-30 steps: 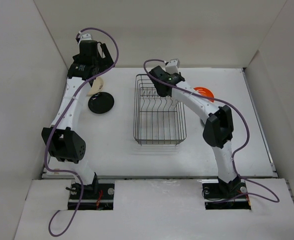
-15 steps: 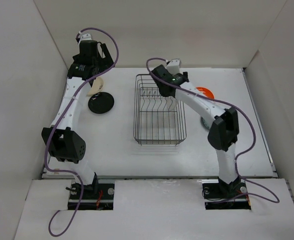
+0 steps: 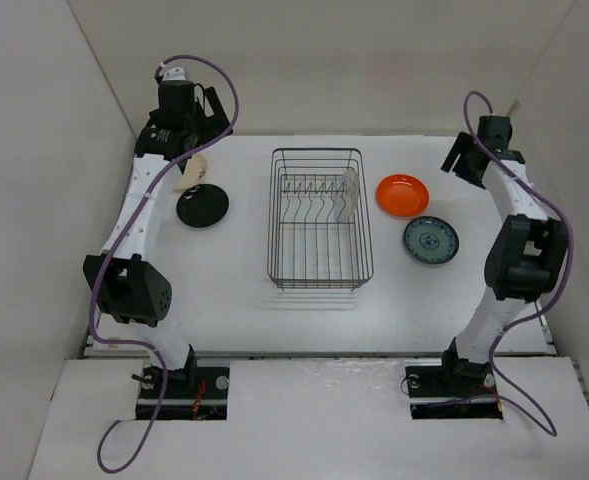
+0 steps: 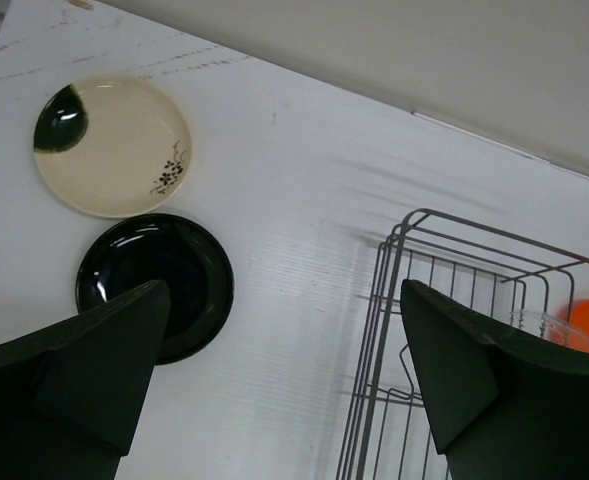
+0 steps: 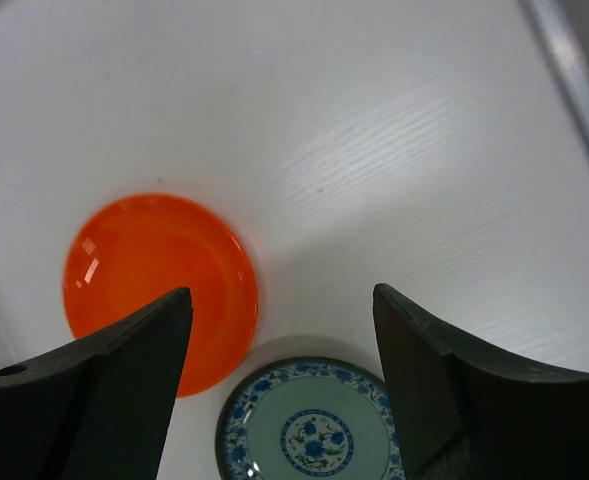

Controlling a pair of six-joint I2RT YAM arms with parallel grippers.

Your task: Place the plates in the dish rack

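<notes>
The wire dish rack (image 3: 271, 220) stands mid-table, and a clear plate (image 3: 347, 193) stands upright among its prongs at the back right. The orange plate (image 3: 402, 194) and teal patterned plate (image 3: 430, 241) lie flat to the rack's right. The cream plate (image 3: 192, 172) and black plate (image 3: 202, 206) lie flat to its left. My left gripper (image 3: 189, 125) is open and empty, high over the back left; its view shows the cream plate (image 4: 124, 150), the black plate (image 4: 164, 280) and the rack (image 4: 404, 225). My right gripper (image 3: 464, 155) is open and empty at the back right, above the orange plate (image 5: 154, 270) and teal plate (image 5: 314, 430).
White walls close in the table at the back and on both sides. The right gripper is near the back right corner, the left gripper near the back left wall. A metal rail (image 5: 574, 80) runs along the table's right edge.
My right arm has swung from over the rack's back end out to the back right corner. The orange and teal plates now show in full. The left arm has not moved.
</notes>
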